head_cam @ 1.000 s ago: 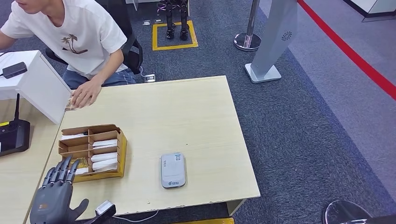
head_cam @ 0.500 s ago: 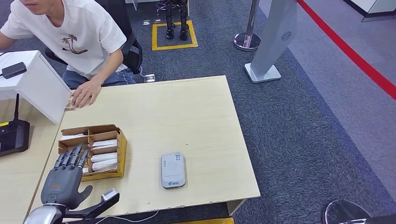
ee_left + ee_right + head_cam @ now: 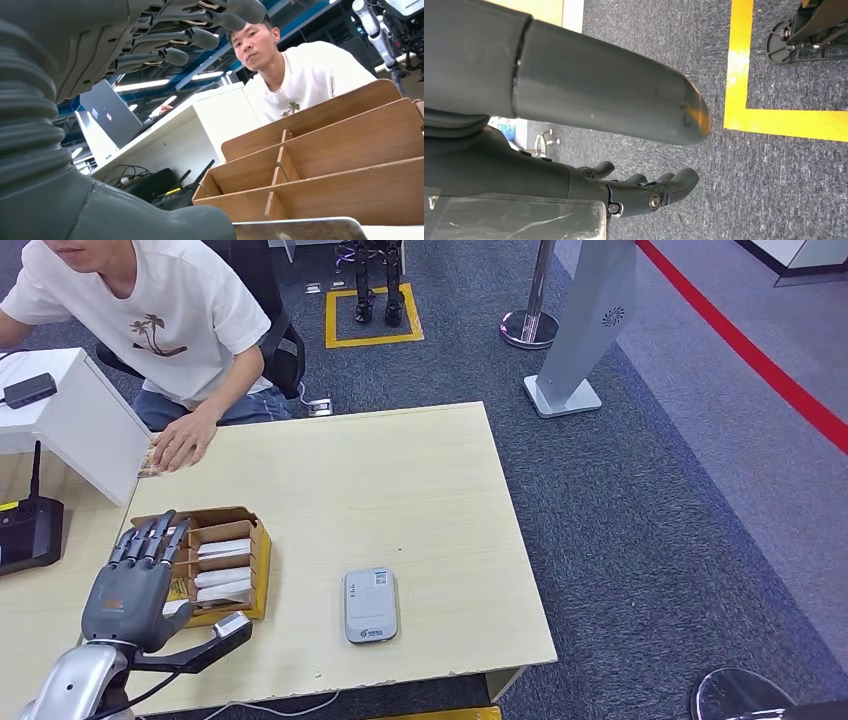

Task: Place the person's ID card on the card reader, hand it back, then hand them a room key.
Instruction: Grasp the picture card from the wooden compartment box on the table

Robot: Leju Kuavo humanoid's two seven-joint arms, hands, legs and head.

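Head view: the left hand has advanced over the card box, fingers spread, holding nothing. Card reader sits bare, off toward its thumb side. Key stage apparently begun.

Left wrist view: box compartments lie ahead.

Right wrist view: the right hand hangs, loosely curled, holding nothing.

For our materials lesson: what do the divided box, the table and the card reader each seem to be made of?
Box: probably thin wood or stiff board, matt brown; the left wrist view shows fine grain on its slotted dividers.
Table: likely laminated board, pale smooth wood pattern, with a chipped near edge.
Card reader: apparently moulded plastic, light grey, rounded corners, faint sheen.
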